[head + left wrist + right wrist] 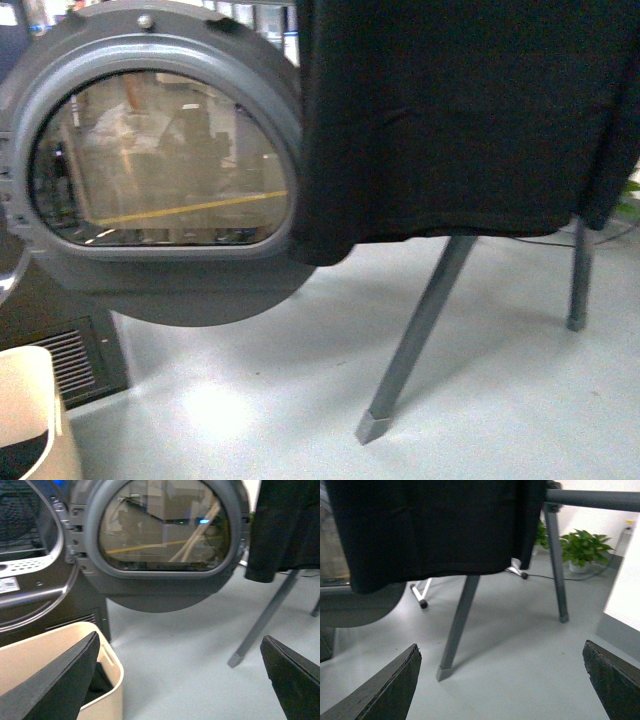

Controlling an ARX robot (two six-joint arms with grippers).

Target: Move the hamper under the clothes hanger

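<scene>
The beige hamper (28,420) stands on the floor at the lower left of the front view, in front of the dryer, with dark cloth inside. In the left wrist view the hamper (112,672) lies under one finger (60,685) of my open left gripper (182,680). The clothes hanger's grey legs (415,335) stand to the right, with a black garment (460,120) draped over it. The right wrist view shows its bar (592,500) and legs (457,625). My right gripper (502,685) is open above bare floor near a leg's foot.
The dark grey dryer's round door (160,160) hangs open at the left, beside the black garment. A vent panel (75,360) sits low on the dryer. Potted plants (582,547) and a cable lie beyond the rack. A white unit (627,590) stands at the right.
</scene>
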